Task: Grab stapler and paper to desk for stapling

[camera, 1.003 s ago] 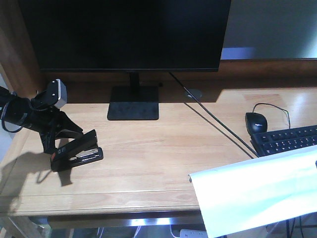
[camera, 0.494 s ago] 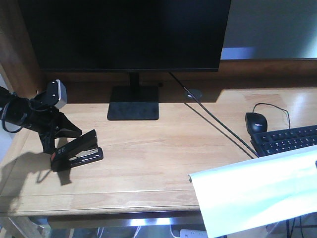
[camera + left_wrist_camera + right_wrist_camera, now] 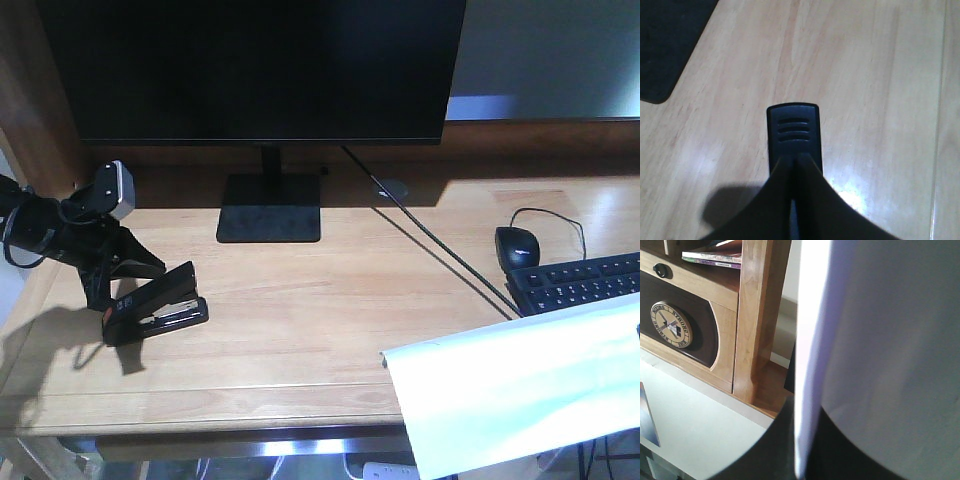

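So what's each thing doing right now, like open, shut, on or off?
Stapler: top arm tilted up off its base, pinched at the back.
Paper: held up in the air, not lying on the desk.
Left gripper: shut on the stapler.
Right gripper: shut on the paper.
Monitor: screen dark.
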`<state>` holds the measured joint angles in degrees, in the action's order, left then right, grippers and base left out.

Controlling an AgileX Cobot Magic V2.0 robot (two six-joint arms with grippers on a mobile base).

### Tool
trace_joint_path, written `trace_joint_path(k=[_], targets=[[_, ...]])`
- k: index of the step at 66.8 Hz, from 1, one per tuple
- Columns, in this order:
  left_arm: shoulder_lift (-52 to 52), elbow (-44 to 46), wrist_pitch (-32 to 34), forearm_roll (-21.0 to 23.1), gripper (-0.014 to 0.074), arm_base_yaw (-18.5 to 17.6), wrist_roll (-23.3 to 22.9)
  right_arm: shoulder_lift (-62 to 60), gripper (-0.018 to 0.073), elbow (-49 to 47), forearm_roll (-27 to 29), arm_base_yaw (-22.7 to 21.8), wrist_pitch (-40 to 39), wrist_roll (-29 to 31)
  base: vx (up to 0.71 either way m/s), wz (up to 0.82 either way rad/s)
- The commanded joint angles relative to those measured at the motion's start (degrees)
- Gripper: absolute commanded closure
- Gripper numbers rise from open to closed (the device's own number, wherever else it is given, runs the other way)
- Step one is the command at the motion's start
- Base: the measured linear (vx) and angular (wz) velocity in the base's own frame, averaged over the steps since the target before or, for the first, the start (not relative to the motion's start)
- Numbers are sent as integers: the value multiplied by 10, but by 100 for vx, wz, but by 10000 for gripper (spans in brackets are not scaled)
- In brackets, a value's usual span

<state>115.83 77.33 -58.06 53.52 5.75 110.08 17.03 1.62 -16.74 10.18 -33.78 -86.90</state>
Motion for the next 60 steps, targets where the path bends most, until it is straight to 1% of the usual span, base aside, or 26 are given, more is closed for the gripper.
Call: trace_joint_path(k=[1,54,60], targets=[[-33,14,-14,32,603,-2,-6,4,564,1,3,1,-39,3,0,0],[-33,14,-14,32,603,-2,-6,4,564,1,8,1,-42,3,0,0],[-33,14,-14,32,603,-2,-6,4,564,1,8,1,-31,12,0,0]])
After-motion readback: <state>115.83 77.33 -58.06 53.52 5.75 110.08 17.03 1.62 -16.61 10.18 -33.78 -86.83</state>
